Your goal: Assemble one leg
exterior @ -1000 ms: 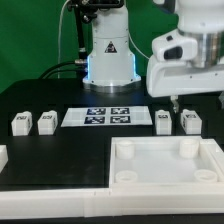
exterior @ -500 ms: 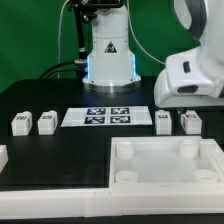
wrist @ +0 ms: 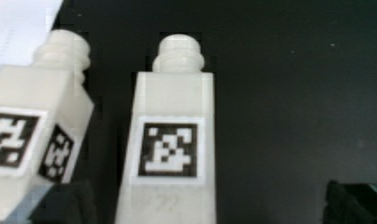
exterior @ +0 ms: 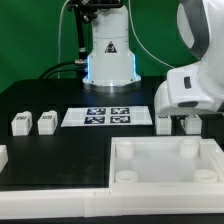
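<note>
Right of the exterior frame, the hand hangs spread wide over the leg; a neighbouring leg lies just beside on the black counter.

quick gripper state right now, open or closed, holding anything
gripper: open, holding nothing, fingers wide apart over a leg

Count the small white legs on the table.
4. At the exterior view's left: the outer left leg and inner left leg. At its right, below the arm: the inner right leg and outer right leg. The right two look partly hidden by the hand.
</note>
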{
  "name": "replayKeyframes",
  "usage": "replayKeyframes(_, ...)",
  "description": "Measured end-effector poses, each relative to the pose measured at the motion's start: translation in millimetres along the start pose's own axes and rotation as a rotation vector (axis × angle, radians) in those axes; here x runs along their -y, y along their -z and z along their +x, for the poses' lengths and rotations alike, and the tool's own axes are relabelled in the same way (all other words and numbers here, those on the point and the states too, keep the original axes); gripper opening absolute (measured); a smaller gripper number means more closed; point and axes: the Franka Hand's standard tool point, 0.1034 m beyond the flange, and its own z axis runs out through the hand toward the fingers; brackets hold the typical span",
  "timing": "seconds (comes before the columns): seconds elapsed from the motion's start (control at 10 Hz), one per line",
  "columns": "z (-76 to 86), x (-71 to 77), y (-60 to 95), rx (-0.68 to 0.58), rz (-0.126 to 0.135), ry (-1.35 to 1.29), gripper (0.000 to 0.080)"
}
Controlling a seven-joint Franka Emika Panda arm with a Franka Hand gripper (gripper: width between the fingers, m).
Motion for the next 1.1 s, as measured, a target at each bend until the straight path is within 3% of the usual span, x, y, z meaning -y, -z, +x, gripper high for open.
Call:
replayKeyframes(0.3,-0.9,1.8,-21.6,0.030,-0.008,-0.026,0.0649)
replayKeyframes(0.6,-0.4,4.0,-24.0,0.042,-0.012,-0.033,0.0621)
replayKeyframes(0.8,-0.5,3.9,-24.3,0.042,-0.013,-0.033,0.0287)
replayKeyframes(1.1,-0.5,3.9,-24.3,0.043,-0.013,-0.033,0.0290)
